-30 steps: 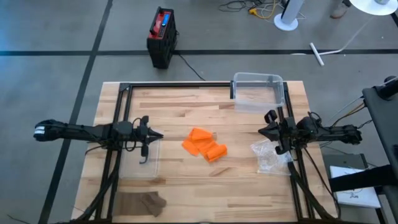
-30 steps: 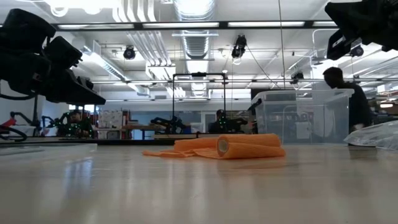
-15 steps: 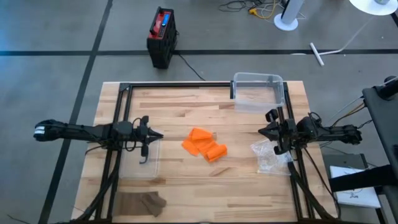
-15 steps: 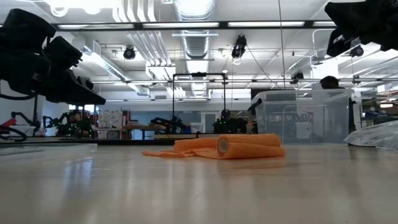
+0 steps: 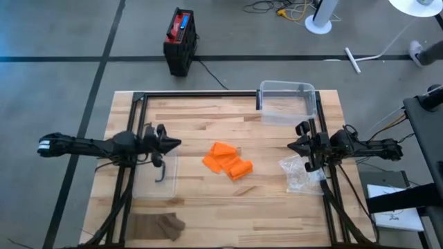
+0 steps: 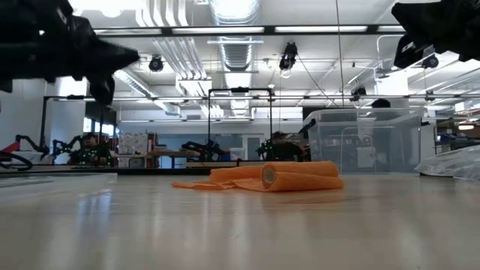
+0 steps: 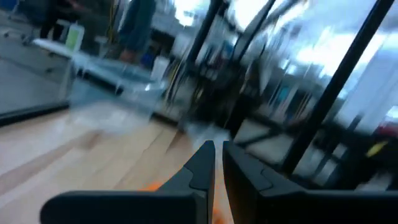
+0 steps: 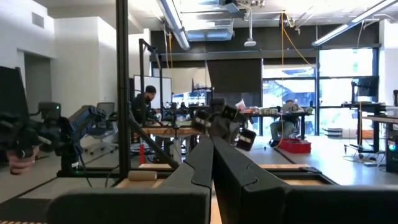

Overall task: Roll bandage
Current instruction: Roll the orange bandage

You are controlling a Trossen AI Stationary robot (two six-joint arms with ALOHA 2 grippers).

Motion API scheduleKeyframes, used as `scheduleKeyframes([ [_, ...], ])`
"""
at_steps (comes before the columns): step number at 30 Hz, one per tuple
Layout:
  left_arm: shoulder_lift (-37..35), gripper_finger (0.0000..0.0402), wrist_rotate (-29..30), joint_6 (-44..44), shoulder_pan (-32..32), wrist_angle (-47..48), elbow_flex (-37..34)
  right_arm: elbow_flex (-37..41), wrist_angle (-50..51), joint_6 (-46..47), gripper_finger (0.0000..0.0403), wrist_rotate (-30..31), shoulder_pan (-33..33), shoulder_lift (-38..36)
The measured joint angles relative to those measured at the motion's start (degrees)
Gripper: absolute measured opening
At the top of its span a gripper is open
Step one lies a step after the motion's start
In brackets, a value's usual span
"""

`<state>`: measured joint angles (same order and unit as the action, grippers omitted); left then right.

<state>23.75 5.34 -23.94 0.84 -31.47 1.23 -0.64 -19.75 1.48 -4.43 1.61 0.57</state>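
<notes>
At the left side of the wooden desk [image 5: 208,197], the left claw [image 5: 173,144] hangs above the surface with its tip pointing right, toward the middle. Its two dark fingers [image 7: 202,163] stand almost together with only a thin slit between them, clenched on nothing. Under that arm lies a flat clear plastic lid [image 5: 154,181], and at the near left corner sits a dark brown cloth [image 5: 158,225].

In the middle of the desk rests the orange bandage [image 5: 227,160], touched by neither claw. Its right end is wound into a short roll, whose spiral end faces the low camera [image 6: 268,175]; the rest lies loose and flat, spreading to the left and far side of the roll.

At the far edge, right of centre, stands a clear plastic bin [image 5: 285,101]. Nearer and to the right of the bandage lies a crumpled clear plastic bag [image 5: 299,174].

The right claw [image 5: 291,146] hangs above the right side of the desk, just beside that bag, tip pointing left toward the bandage. Its fingers [image 8: 205,163] are pressed flat against each other, clenched and empty.

On the floor beyond the desk's far edge, to the left, stands a black and red box [image 5: 180,40] with a cable. People sit at benches in the room behind.
</notes>
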Motion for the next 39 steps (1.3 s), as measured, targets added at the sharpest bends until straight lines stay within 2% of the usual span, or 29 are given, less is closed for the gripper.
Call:
scheduleKeyframes([
  [3, 0.3, 0.0023, 1.0, -0.4, 0.0, -4.3, 0.0, 0.0, 0.0, 0.0, 0.0000, 0.0, 0.0, 0.0],
  [8, 2.0, 0.0023, 7.6, 0.5, 0.0, -7.5, 0.0, 0.0, 0.0, 0.0, 0.0000, 0.0, 0.0, 0.0],
  [11, 3.8, 0.0023, 14.0, 0.4, 0.0, -8.8, 0.0, 0.0, 0.0, 0.0, 0.0000, 0.0, 0.0, 0.0],
  [14, 7.8, 0.0023, 15.1, -1.9, 0.0, -11.3, 0.0, 0.0, 0.0, 0.0, 0.0000, 0.0, 0.0, 0.0],
  [18, 16.4, 0.0023, 14.1, -5.2, 0.0, -11.8, 4.1, 0.0, 0.1, 0.0, 0.0000, 0.0, 0.0, 0.0],
  [21, 24.7, 0.0023, 12.9, -3.3, -0.1, -11.4, 9.9, 0.0, 0.0, 0.0, 0.0000, 0.0, 0.0, 0.0],
  [26, 37.5, 0.0033, 11.6, 0.6, -0.1, -3.2, 21.1, 0.0, 0.1, 0.0, 0.0000, 0.0, 0.0, 0.0],
  [31, 49.6, 0.0078, 8.9, 1.5, -0.1, 3.1, 31.7, 0.0, 0.0, 0.0, 0.0000, 0.0, 0.0, 0.0],
  [39, 63.5, 0.0173, -1.7, -1.1, -1.6, 12.4, 46.5, 0.0, 0.0, 0.0, 0.0000, 0.0, 0.0, 0.0],
])
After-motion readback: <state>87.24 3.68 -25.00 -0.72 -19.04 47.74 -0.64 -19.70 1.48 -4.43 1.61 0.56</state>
